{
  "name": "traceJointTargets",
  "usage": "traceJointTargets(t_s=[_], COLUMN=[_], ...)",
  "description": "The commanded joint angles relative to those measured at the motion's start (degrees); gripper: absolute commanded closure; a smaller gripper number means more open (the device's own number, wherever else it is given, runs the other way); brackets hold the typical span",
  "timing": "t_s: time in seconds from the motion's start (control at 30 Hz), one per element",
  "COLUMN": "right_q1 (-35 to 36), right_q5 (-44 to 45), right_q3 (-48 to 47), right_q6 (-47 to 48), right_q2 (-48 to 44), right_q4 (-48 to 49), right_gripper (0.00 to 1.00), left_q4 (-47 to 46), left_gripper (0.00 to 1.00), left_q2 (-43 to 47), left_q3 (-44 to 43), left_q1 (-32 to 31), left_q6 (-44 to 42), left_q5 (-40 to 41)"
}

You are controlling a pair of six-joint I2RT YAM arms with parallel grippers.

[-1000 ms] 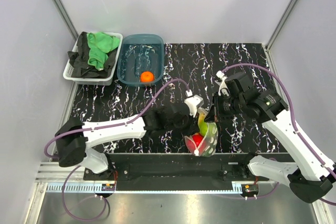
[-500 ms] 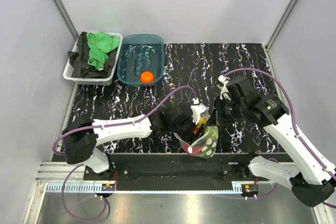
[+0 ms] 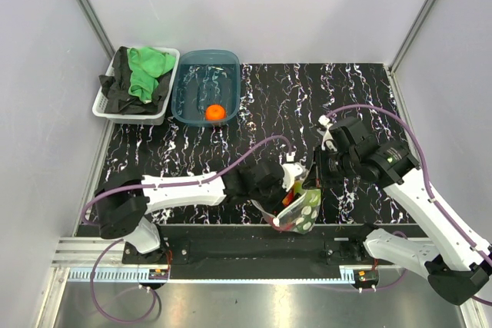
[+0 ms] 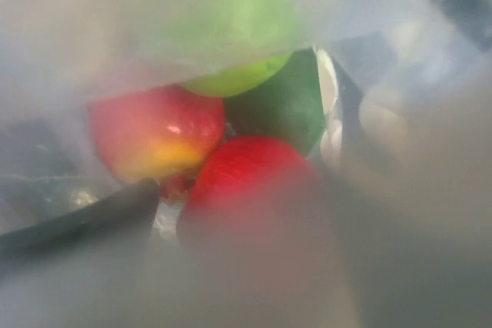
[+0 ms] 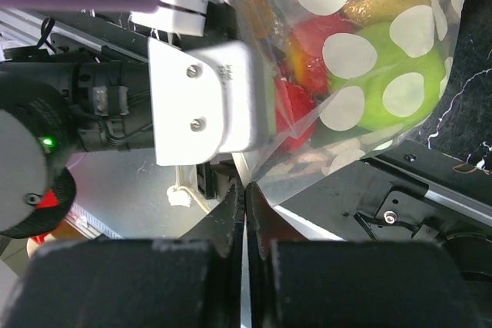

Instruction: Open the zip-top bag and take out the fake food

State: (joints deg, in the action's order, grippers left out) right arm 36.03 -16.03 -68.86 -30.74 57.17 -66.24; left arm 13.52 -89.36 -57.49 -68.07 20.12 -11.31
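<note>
The zip-top bag (image 3: 304,210), clear with white dots, hangs at the table's near edge. My right gripper (image 3: 314,180) is shut on its top edge, and the right wrist view shows the plastic pinched between the closed jaws (image 5: 247,190). My left gripper (image 3: 290,199) reaches into the bag's mouth, open. Only one dark finger (image 4: 92,220) shows through the haze of plastic. Inside lie fake food pieces: a peach-red one (image 4: 154,132), a red one (image 4: 254,182), a dark green one (image 4: 286,105) and a lime green one (image 4: 231,44). An orange fruit (image 3: 214,112) sits in the teal tub.
The teal tub (image 3: 192,82) stands at the back left, beside a white basket (image 3: 105,109) of green and black cloths. A black rail (image 3: 231,240) runs along the table's near edge, just below the bag. Grey walls close in both sides.
My left gripper has pushed deeper into the bag's mouth and its jaws have spread. The bag has sunk lower and slumped. My right gripper has dropped slightly, still pinching the edge.
</note>
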Motion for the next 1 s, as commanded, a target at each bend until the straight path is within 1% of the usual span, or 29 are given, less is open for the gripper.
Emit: traceJointTargets(t_s=[0.0,0.1,0.17,0.2,0.23,0.27,0.33,0.37,0.4,0.43,0.47,0.53,0.8,0.97], right_q1=[0.36,0.36,0.44,0.44,0.44,0.36,0.44,0.36,0.44,0.36,0.44,0.44,0.44,0.44], right_q5=[0.12,-0.05,-0.05,-0.05,-0.14,-0.05,-0.05,-0.05,-0.05,0.04,0.12,0.56,1.35,2.58], right_q3=[0.13,0.83,1.01,1.01,1.01,1.10,1.36,1.36,1.36,1.27,1.19,1.01,1.19,1.01], right_q6=[-0.37,-0.55,-0.55,-0.63,-0.64,-0.55,-0.64,-0.64,-0.55,-0.37,-0.28,0.07,0.95,1.21], right_q2=[-0.83,-1.00,-1.00,-1.09,-1.09,-1.27,-1.36,-1.44,-1.27,-1.09,-1.27,-1.18,-1.09,-1.53], right_q4=[2.25,2.34,2.34,2.34,2.25,2.25,2.34,2.34,2.34,2.34,2.34,2.51,2.87,2.87], right_gripper=[1.00,1.00,1.00,1.00,1.00,1.00,1.00,1.00,1.00,1.00,1.00,1.00,1.00,1.00], left_q4=[1.16,0.99,1.16,1.07,1.07,1.07,1.16,1.07,1.33,1.60,2.12,2.65,4.58,4.76], left_gripper=[0.11,0.12,0.21,0.27,0.35,0.46,0.57,0.67,0.73,0.76,0.88,1.00,1.00,1.00], left_q2=[-2.04,-2.48,-2.92,-2.84,-2.23,-1.78,-0.04,0.59,1.20,1.90,2.95,4.02,7.53,9.46], left_q3=[0.10,0.63,0.72,0.72,0.54,0.45,-0.16,-0.25,-1.03,-1.56,-2.09,-3.84,-10.09,-12.90], left_q1=[-1.62,-1.97,-1.98,-1.98,-2.06,-2.06,-2.06,-2.06,-2.06,-1.98,-1.98,-2.06,-2.06,-1.80], left_q6=[-3.68,-3.86,-4.12,-4.04,-3.95,-3.77,-3.68,-3.68,-3.68,-3.68,-3.68,-3.68,-4.47,-5.00], left_q5=[2.78,4.28,4.28,4.28,4.19,4.10,4.28,4.28,4.54,4.72,5.07,5.77,8.49,8.15])
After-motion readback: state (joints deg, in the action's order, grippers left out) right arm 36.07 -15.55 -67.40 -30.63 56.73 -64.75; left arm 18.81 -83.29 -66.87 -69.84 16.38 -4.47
